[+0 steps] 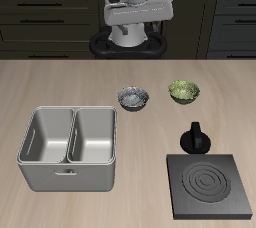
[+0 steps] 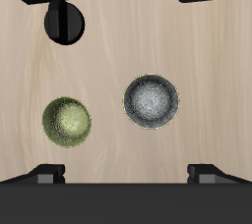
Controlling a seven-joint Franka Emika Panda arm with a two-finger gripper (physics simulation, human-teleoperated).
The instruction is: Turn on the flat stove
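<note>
Nearest the exterior camera, at the front edge of the pale wooden counter (image 1: 120, 72), the flat dark grey square stove (image 1: 211, 185) is seen with its concentric ring burner grey and unlit. At the back of the counter, the white arm's two-finger hand (image 2: 126, 173) is held high above the surface, its dark fingertips (image 2: 44, 173) spread wide with nothing between them. Beneath it, a small grey speckled bowl (image 2: 152, 100) and a small green bowl (image 2: 67, 121) are set apart. Farther forward, the black control knob (image 1: 195, 138) is placed just behind the stove, and a grey double-basin metal sink (image 1: 68, 148) is positioned well apart from it.
</note>
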